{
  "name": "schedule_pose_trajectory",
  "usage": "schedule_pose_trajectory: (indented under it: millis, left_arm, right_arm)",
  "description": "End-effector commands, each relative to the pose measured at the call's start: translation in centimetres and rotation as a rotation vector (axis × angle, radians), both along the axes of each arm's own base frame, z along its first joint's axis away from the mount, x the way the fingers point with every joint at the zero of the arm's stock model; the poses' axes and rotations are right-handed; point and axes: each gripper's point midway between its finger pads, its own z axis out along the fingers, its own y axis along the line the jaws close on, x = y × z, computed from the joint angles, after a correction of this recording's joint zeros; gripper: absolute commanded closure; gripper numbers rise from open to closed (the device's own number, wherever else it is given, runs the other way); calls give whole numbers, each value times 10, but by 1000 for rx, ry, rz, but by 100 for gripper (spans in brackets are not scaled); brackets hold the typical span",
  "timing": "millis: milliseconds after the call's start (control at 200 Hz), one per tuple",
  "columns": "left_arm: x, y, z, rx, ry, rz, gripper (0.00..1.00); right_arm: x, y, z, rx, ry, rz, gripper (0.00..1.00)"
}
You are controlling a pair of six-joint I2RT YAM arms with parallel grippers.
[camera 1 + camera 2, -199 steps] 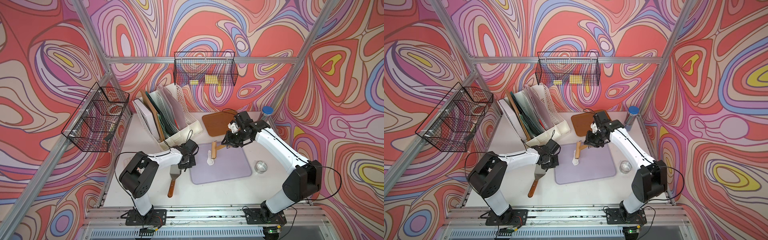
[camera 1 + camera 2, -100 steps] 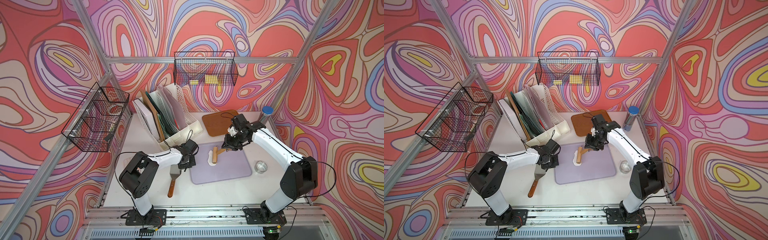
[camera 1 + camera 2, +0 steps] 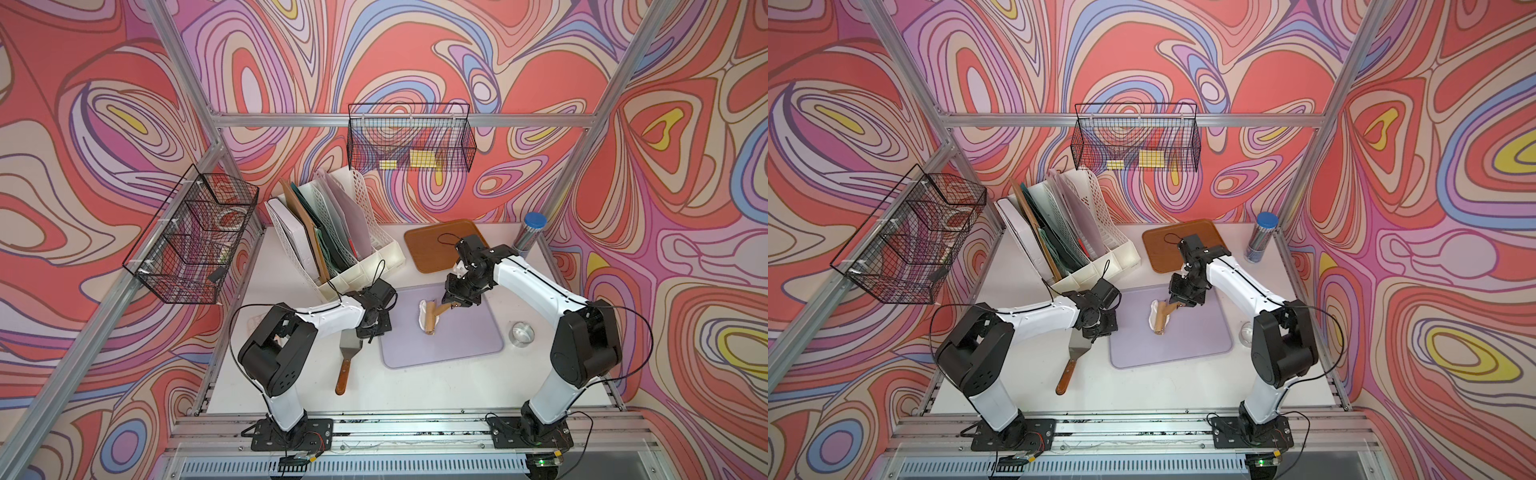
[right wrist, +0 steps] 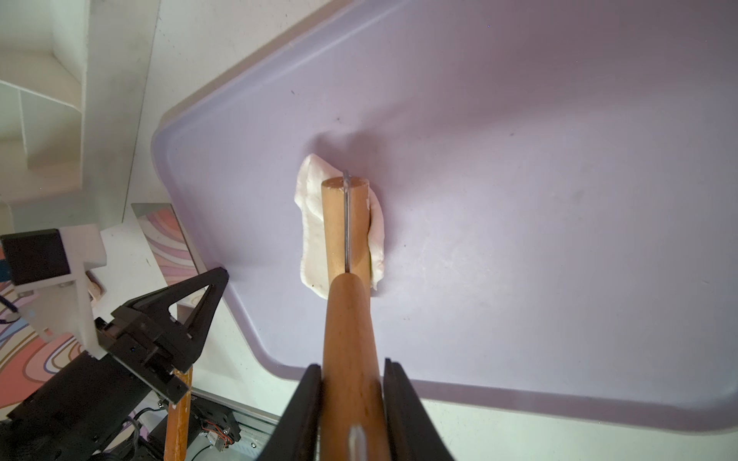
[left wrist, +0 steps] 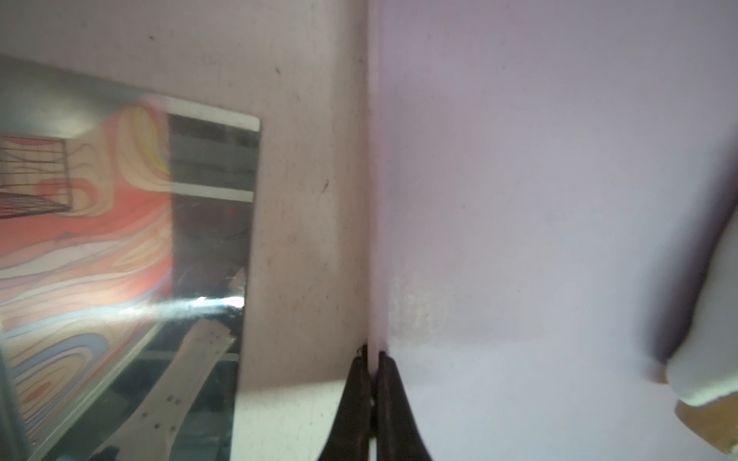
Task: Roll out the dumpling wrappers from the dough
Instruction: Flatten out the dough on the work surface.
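Right wrist view: the right gripper (image 4: 353, 371) clamps a roller (image 4: 346, 227) by the handle, its head resting on white dough (image 4: 310, 223) in the left half of the lilac mat (image 4: 519, 159). The left gripper (image 5: 372, 355) pinches the mat's left edge. A spatula (image 3: 348, 341) lies on the desk (image 3: 415, 390) just beside that edge; a ring cutter (image 3: 522, 333) sits near the right edge.

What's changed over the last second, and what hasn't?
The right gripper, shut on the wooden T-handled roller, drew it toward the robot's side, from near the far edge of the lilac plastic mat onto the white dough piece. Nothing was grabbed or released. The left gripper stays pinched on the mat's edge; the metal spatula and metal ring cutter have not moved.
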Motion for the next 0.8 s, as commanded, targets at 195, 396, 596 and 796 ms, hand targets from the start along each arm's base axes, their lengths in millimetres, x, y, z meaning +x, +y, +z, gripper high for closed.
schedule_pose_trajectory:
  millis: [195,396,596,796]
  left_arm:
    - [-10,-5,-17,0,48,-21,100]
    - [-11,-6,-15,0,41,-25,100]
    - [-12,-8,-17,-6,43,-30,100]
    - [-13,-6,-17,-4,38,-28,100]
  right_arm:
    - [-17,-15,-87,-292,160,79,100]
    - [-21,-17,-114,-319,202,112,100]
    - [-22,-3,-128,-262,192,161,100]
    - [-28,10,-143,-167,180,191,100]
